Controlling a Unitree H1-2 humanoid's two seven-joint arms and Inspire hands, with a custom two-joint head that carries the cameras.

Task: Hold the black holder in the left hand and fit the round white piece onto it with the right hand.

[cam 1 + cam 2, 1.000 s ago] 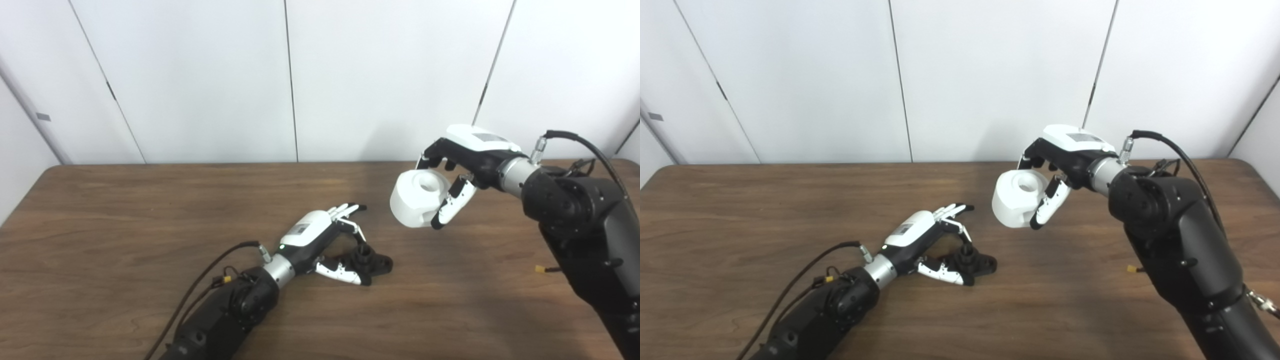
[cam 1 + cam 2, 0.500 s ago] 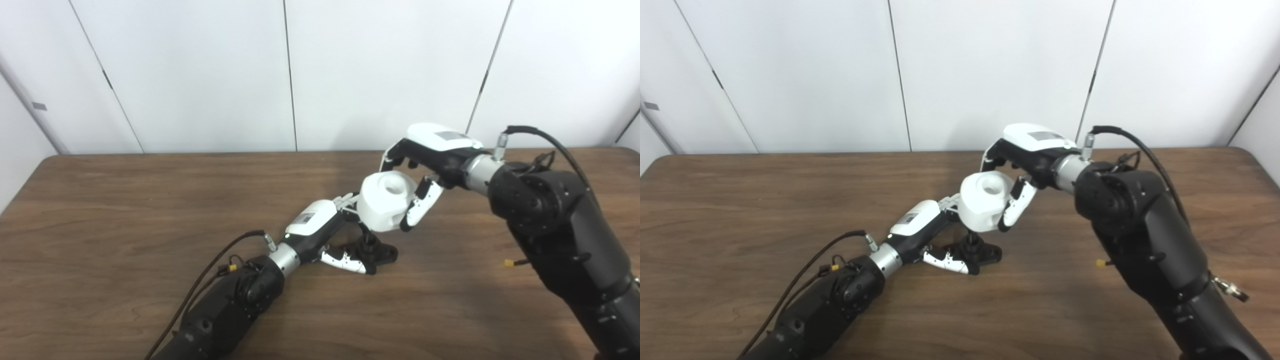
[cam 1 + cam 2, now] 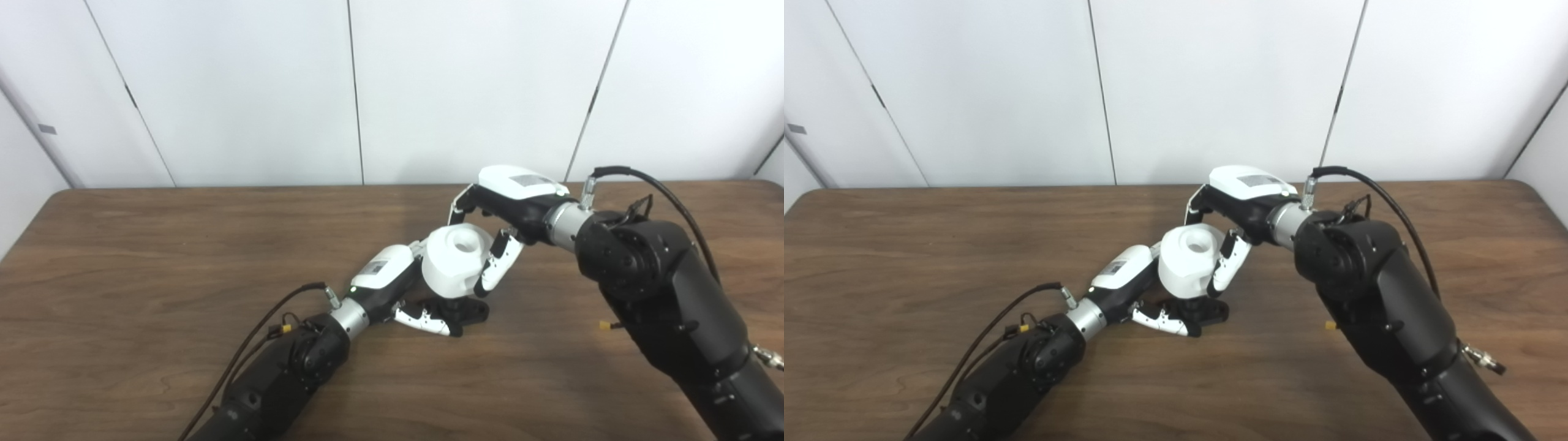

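Observation:
The black holder (image 3: 468, 310) rests on the wooden table (image 3: 153, 257), and only its base shows. My left hand (image 3: 387, 277) is shut on it: the white thumb lies along its near side, while the fingers are hidden behind the white piece. The round white piece (image 3: 454, 262), a thick cylinder with a hole on top, sits directly over the holder and hides its post. My right hand (image 3: 512, 197) is shut on the white piece from above and from the right. I cannot tell whether the piece is seated on the post. In the right eye view the piece (image 3: 1188, 260) covers the holder (image 3: 1209, 310) the same way.
A black cable (image 3: 263, 327) runs along my left forearm over the table. Another cable (image 3: 661, 190) loops from my right wrist. White wall panels stand right behind the table's far edge (image 3: 245, 187).
My right hand has carried the white piece left and down, from the air at the right to right over the holder. The left hand stays on the holder. The camera tilted slightly.

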